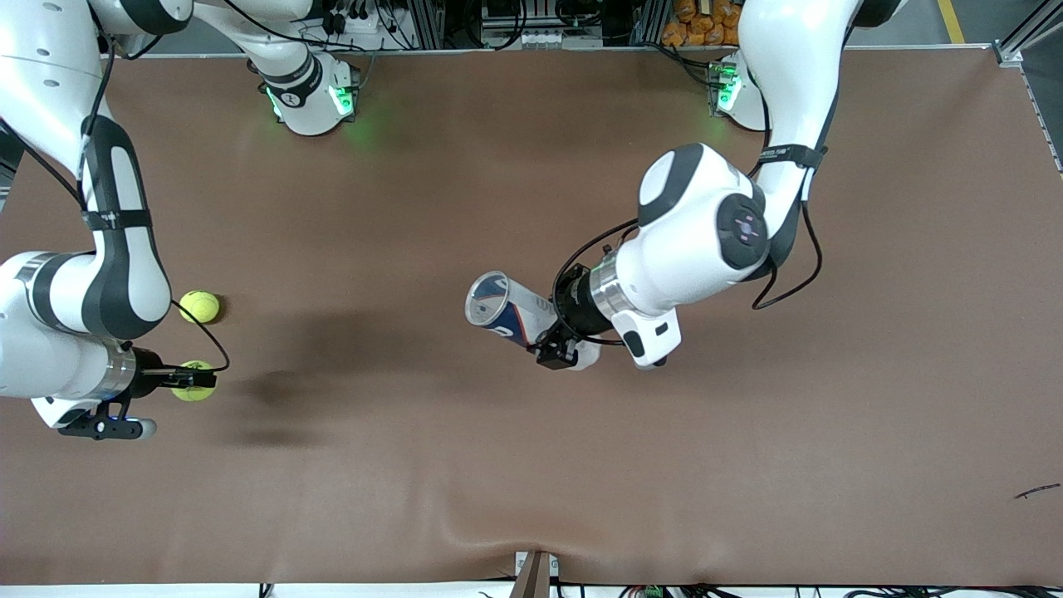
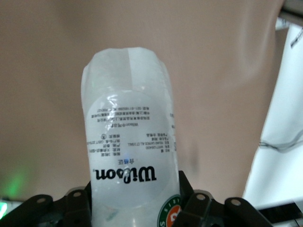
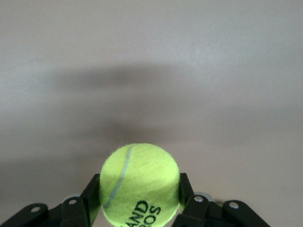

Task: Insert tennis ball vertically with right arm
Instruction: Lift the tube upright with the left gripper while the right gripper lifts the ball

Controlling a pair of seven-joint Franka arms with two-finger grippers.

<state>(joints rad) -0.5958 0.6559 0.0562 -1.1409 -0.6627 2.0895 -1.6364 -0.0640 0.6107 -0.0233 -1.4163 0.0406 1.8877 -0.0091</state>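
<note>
Low at the frame's left edge I see my right claw (image 1: 202, 379) clamped on a fuzzy yellow-green tennis ball (image 1: 194, 385) with dark print, above the brown worktop (image 1: 415, 465). A second ball (image 1: 199, 306) lies just above it. At centre, my left claw (image 1: 555, 350) grips a clear Wilson tube (image 1: 507, 309), tilted, its open mouth showing.

Brown table cover (image 1: 531, 166) spans whole surface, matte, soft shadows across middle. Spare tennis ball (image 1: 199, 306) lies loose on cover toward right arm's end of table. Small dark sliver (image 1: 1038, 491) on cover toward left arm's end, much nearer front camera than spare ball. Shallow wrinkle (image 1: 498, 519) in cover near camera-side edge, mid-table. Metal bracket (image 1: 536, 575) at that edge, just below wrinkle. Off table along base side: orange packets (image 1: 696, 18), tangle of black cables (image 1: 365, 17), aluminium framing (image 1: 432, 21). Yellow floor stripe (image 1: 951, 21) near corner.
</note>
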